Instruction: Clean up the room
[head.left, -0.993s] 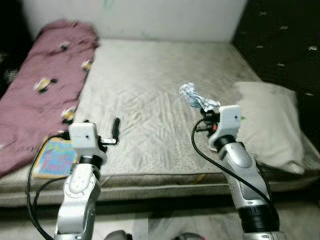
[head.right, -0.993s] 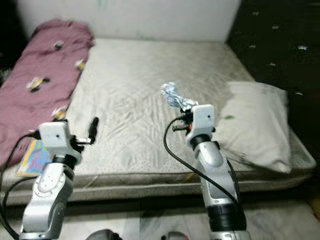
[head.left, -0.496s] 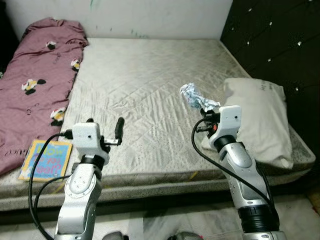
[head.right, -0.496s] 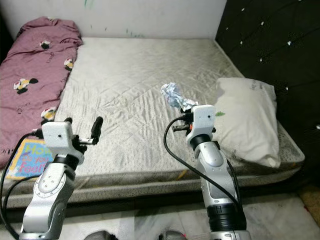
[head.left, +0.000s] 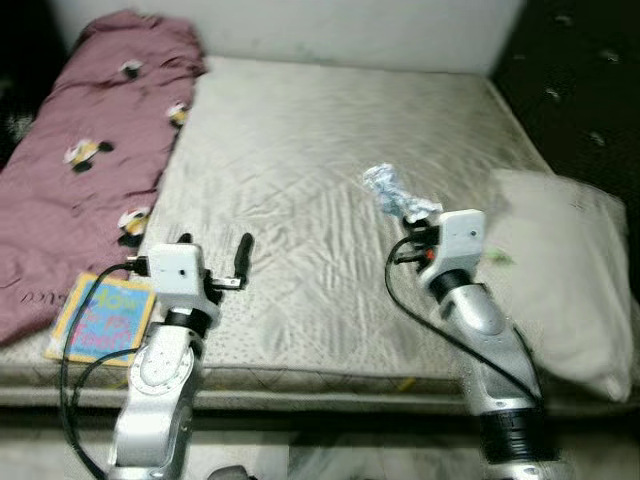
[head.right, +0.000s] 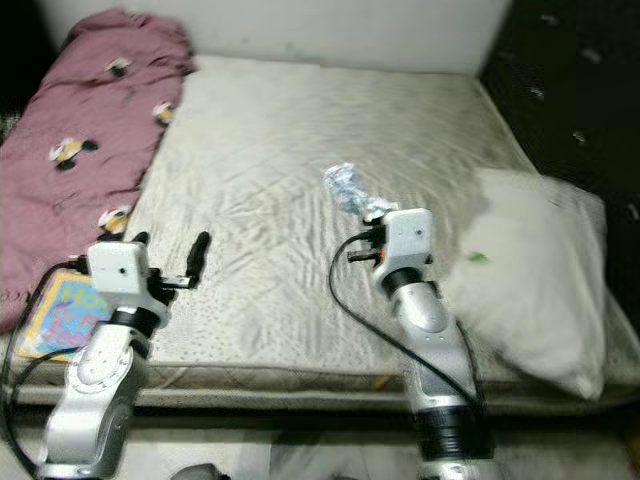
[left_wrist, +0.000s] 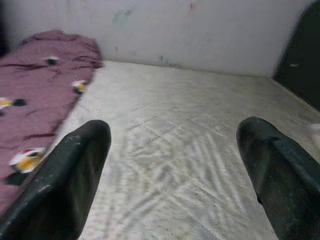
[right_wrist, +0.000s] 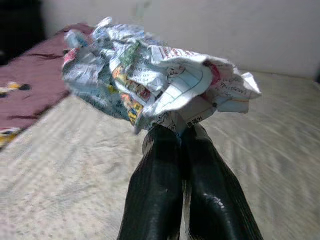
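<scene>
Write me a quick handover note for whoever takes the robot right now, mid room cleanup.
Right claw: shut on the crumpled newspaper, held up over the mattress.
Left claw: open, holding nothing, above the mattress.
Children's book lies at the mattress's near corner, beside the maroon blanket. Pillow on the robot's right.
Done: newspaper picked up.
Left: bin the newspaper; probably put away the book.

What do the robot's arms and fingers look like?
Both arms are shiny silver tubes with black bands. Each wrist carries a white boxy block, and black cables loop from it. The left gripper and right gripper each have two long black fingers.
</scene>
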